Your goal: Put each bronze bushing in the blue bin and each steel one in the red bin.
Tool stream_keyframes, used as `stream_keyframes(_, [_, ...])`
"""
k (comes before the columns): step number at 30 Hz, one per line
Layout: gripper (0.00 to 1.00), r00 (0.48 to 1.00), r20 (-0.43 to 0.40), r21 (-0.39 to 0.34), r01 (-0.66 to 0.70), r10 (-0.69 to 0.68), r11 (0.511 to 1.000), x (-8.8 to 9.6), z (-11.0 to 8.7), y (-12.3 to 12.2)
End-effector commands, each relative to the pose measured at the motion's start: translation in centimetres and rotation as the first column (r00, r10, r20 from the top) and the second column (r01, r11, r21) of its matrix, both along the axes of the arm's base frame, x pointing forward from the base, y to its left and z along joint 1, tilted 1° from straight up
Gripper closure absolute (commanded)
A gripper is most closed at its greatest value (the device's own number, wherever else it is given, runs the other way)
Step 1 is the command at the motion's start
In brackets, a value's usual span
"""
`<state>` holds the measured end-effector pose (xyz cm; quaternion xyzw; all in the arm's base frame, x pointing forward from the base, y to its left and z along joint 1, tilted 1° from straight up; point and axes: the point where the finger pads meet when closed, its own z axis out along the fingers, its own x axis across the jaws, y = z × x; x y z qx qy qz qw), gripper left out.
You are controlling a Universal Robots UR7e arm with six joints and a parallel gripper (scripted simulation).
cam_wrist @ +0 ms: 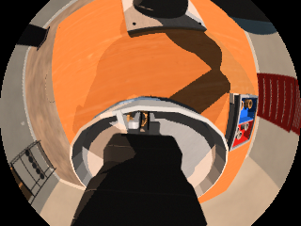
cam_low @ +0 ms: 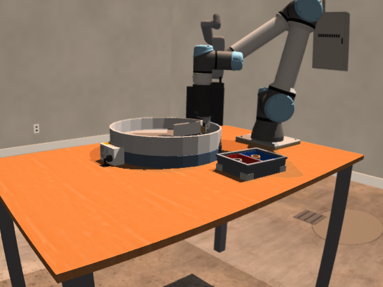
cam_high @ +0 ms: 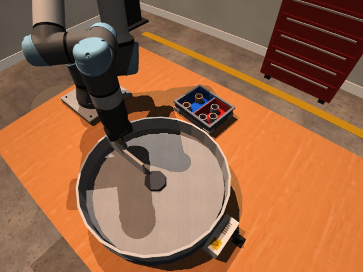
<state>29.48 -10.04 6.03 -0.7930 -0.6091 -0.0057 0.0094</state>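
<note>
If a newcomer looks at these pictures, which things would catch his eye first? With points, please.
Probably the large round turntable (cam_high: 190, 199) (cam_low: 160, 144) (cam_wrist: 213, 167) with its high grey wall, standing on the bright orange table (cam_high: 278, 187) (cam_low: 123, 197) (cam_wrist: 132, 61). Next, the arm (cam_high: 92, 55) (cam_low: 202, 60) reaches down inside that wall, near its edge. Beside the turntable, the small divided tray (cam_high: 191, 119) (cam_low: 266, 170) shows its vivid blue and red halves, with bushings in both.
</note>
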Motion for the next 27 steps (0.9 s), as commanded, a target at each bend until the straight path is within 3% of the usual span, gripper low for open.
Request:
stream_keyframes(1, [1.00,1.000,0.001,-0.001,0.000,0.000,1.000,0.03,0.15,-0.03])
stream_keyframes(27, [1.00,1.000,0.001,-0.001,0.000,0.000,1.000,0.03,1.00,-0.05])
